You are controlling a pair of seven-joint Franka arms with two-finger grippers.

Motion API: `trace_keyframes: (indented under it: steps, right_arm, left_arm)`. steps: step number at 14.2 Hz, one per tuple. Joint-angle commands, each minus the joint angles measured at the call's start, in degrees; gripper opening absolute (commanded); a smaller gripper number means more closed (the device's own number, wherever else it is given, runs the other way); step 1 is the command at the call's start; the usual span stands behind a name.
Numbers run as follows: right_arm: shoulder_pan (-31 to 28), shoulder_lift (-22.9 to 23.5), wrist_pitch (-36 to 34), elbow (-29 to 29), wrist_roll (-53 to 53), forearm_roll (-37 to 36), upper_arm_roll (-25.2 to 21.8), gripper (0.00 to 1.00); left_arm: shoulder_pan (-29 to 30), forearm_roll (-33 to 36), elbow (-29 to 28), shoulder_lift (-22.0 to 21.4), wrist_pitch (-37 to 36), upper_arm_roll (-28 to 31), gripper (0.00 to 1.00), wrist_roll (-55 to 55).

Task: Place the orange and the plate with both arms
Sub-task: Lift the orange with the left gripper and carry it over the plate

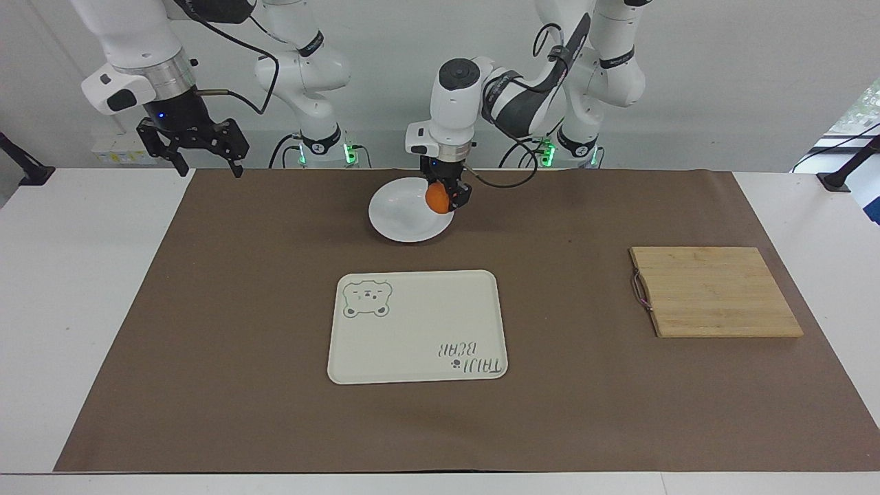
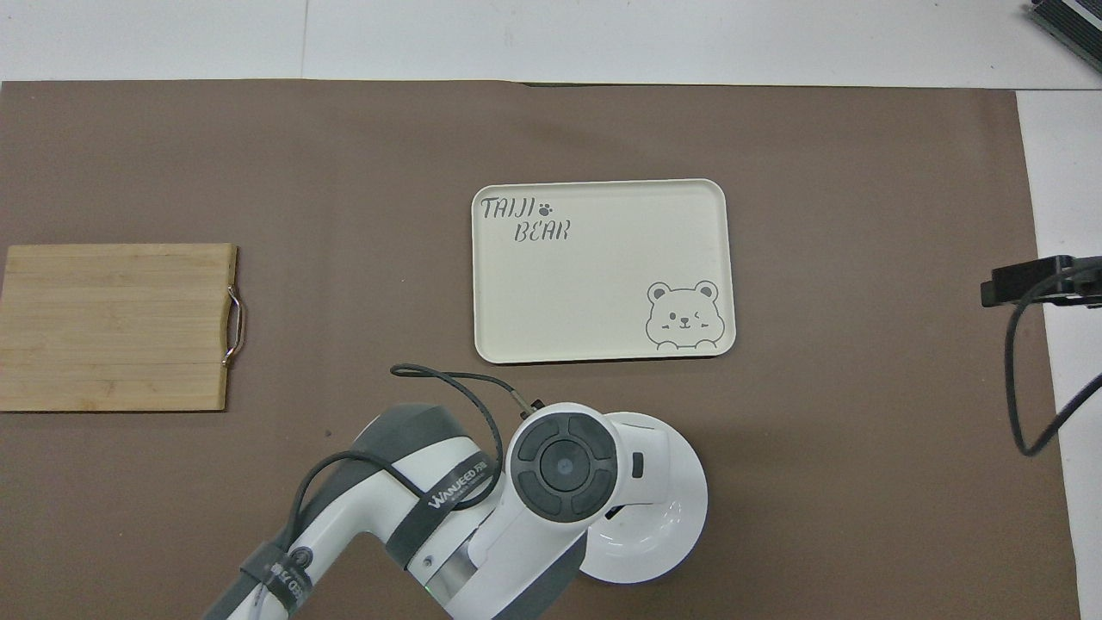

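The orange is held in my left gripper, which is shut on it low over the white plate, above the part of the plate toward the left arm's end. I cannot tell whether the orange touches the plate. In the overhead view the left arm's wrist covers the orange and part of the plate. My right gripper is open and empty, and waits raised over the mat's corner at the right arm's end.
A cream rectangular tray with a bear drawing lies farther from the robots than the plate; it also shows in the overhead view. A bamboo cutting board with a metal handle lies toward the left arm's end.
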Motion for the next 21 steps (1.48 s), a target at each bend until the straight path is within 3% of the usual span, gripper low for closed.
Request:
trace_keyframes:
  steps: [1,8,9,10,12,14,17,21]
  right_arm:
    - [-0.7,-0.7,-0.4,-0.5,-1.5,1.3,0.1,1.00]
    - [-0.7,-0.7,-0.4,-0.5,-1.5,1.3,0.2,1.00]
    - [-0.7,-0.7,-0.4,-0.5,-1.5,1.3,0.2,1.00]
    - [-0.7,-0.7,-0.4,-0.5,-1.5,1.3,0.2,1.00]
    - [-0.7,-0.7,-0.4,-0.5,-1.5,1.3,0.2,1.00]
    - [-0.7,-0.7,-0.4,-0.5,-1.5,1.3,0.2,1.00]
    - [-0.7,-0.7,-0.4,-0.5,-1.5,1.3,0.2,1.00]
    - [-0.7,-0.7,-0.4,-0.5,-1.5,1.3,0.2,1.00]
  left_arm:
    - [-1.9,0.3,-1.6,1.1,4.7,1.2,0.00,0.0]
    - [-7.8,0.4,-2.4,7.6,12.2,1.2,0.00,-2.3]
    - [-8.4,0.5,-2.5,8.3,12.5,1.2,0.18,-4.5]
    - [-8.4,0.8,-2.5,8.3,12.1,1.3,0.99,-4.7]
    - [-7.8,1.4,-2.2,8.0,11.9,1.3,1.00,-4.9]
    - [-5.7,1.5,-1.6,5.0,8.2,1.7,1.00,-4.6]
    - [0.8,1.5,-0.1,1.2,1.1,1.7,1.00,-4.5]
    - [10.2,1.0,4.4,-0.2,-3.2,1.6,1.00,-4.4]
